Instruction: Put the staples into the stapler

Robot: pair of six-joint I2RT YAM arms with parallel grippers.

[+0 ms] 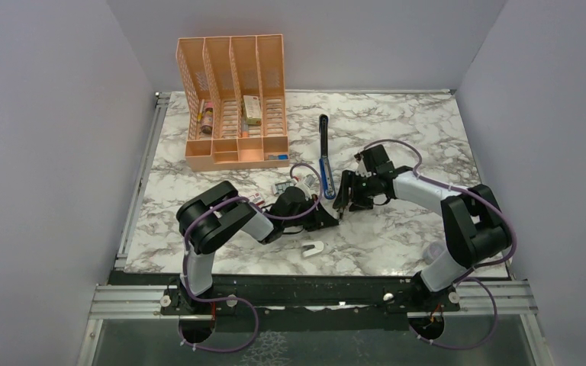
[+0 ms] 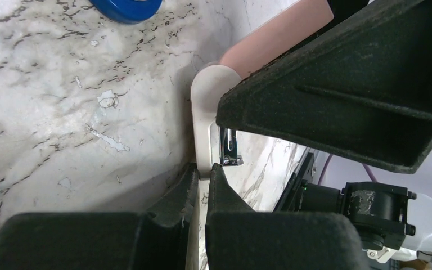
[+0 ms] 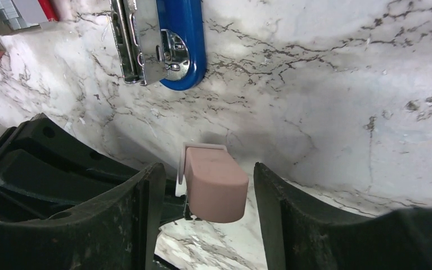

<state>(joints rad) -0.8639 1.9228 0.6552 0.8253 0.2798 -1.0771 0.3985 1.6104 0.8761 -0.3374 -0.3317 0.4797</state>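
Right wrist: stapler [image 3: 181, 42] lies beyond the parted right fingers [image 3: 118, 225].

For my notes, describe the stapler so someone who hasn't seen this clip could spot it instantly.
Find the peach desk organizer at the back of the marble table. Just right of it lies the stapler, a slim bar running front to back. Nothing else nearby is long: far half black, near half blue.
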